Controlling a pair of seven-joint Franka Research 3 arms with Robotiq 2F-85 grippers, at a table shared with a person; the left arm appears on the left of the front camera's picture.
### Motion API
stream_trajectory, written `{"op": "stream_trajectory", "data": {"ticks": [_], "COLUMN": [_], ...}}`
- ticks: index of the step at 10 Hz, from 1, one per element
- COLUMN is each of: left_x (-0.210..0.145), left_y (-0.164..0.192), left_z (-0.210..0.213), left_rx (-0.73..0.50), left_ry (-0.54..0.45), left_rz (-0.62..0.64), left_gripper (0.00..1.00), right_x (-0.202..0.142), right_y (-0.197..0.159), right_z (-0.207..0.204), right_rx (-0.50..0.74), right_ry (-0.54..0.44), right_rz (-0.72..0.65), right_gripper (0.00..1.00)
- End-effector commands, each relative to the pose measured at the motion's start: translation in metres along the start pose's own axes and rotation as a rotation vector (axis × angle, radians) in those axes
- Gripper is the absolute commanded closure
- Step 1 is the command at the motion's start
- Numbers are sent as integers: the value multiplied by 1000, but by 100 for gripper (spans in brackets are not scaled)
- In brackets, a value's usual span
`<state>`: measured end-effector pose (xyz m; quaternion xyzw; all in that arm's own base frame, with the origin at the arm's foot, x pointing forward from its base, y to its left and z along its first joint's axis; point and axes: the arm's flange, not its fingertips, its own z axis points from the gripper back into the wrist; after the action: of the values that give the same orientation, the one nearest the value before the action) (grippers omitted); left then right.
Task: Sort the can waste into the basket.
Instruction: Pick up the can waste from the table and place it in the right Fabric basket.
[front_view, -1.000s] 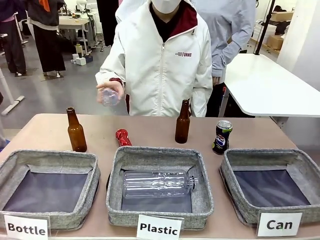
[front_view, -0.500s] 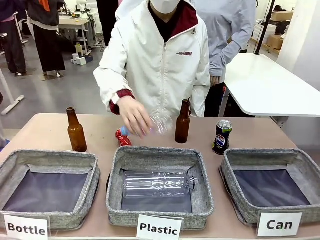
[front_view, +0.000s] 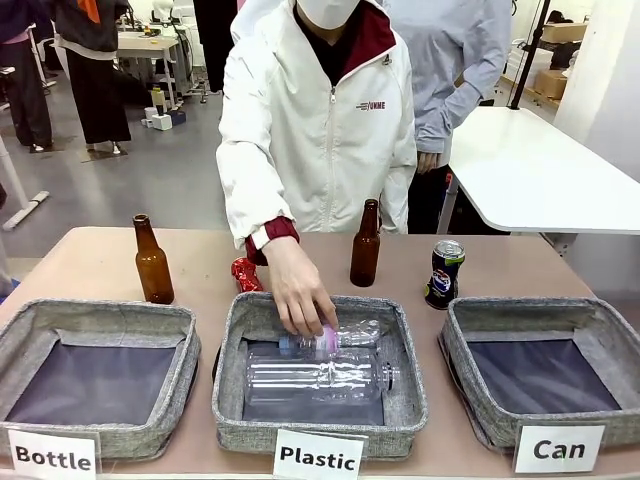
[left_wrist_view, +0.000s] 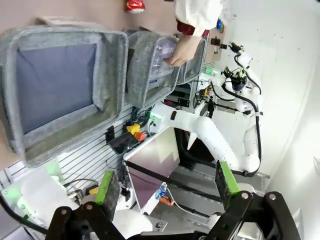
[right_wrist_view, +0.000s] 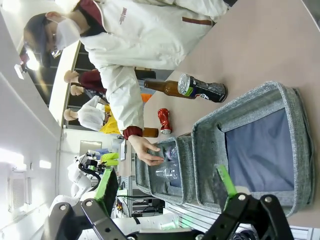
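**Front view.** Both cans are on the table behind the row of 3 baskets, none sorted yet. The red can (front_view: 243, 274) is sitting just behind the far left corner of the Plastic basket (front_view: 232, 420). The dark can (front_view: 443, 273) is standing upright just beyond the far left corner of the Can basket (front_view: 455, 372), which is holding nothing on its dark base. The Bottle basket (front_view: 95, 315) is also lying bare. The person's hand (front_view: 300, 298) is lowering a small clear bottle (front_view: 345, 338) onto a larger clear bottle (front_view: 315, 375) already lying in the Plastic basket. 2 brown bottles (front_view: 152, 262) are standing on the table.

**Left wrist view.** The left claw (left_wrist_view: 166, 181) is hanging fully spread, gripping nothing, well apart from the baskets.

**Right wrist view.** The right claw (right_wrist_view: 166, 181) is likewise spread wide and carrying nothing, looking across the Can basket (right_wrist_view: 295, 100) toward the dark can (right_wrist_view: 202, 89).

**Judgement.** The dark can looks the sensible first pick for the right arm, being nearest its basket. Closing squarely on the round body, lifting clear of the fabric rim and releasing low over the base should be keeping it from rolling. The red can is best left until the hand is clearing the middle.
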<state>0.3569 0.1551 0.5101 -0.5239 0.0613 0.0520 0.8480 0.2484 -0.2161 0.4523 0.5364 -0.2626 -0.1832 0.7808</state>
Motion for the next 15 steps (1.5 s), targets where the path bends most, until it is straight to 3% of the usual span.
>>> {"op": "stream_trajectory", "data": {"ticks": [1,4,6,8,9,11,13,15], "left_x": [22,88,107,70,45,2,6,20], "left_y": [-50,-109,-117,-89,-70,-29,-18,-47], "left_z": [-38,-115,-107,-69,-49,-23,-28,-47], "left_rx": [46,231,252,215,201,173,154,112], "left_ry": [16,55,54,1,-98,-179,-168,-218], "left_rz": [13,100,147,147,177,225,209,229], "left_gripper": [0,0,0,0,0,0,0,0], "right_x": [3,3,3,3,3,3,3,3], "right_y": [1,1,1,1,1,1,1,1], "right_z": [0,0,0,0,0,0,0,0], "right_rx": [22,22,22,22,22,22,22,22], "right_ry": [-11,-11,-11,-11,-11,-11,-11,-11], "right_rz": [24,24,24,24,24,24,24,24], "right_gripper": [0,0,0,0,0,0,0,0]}}
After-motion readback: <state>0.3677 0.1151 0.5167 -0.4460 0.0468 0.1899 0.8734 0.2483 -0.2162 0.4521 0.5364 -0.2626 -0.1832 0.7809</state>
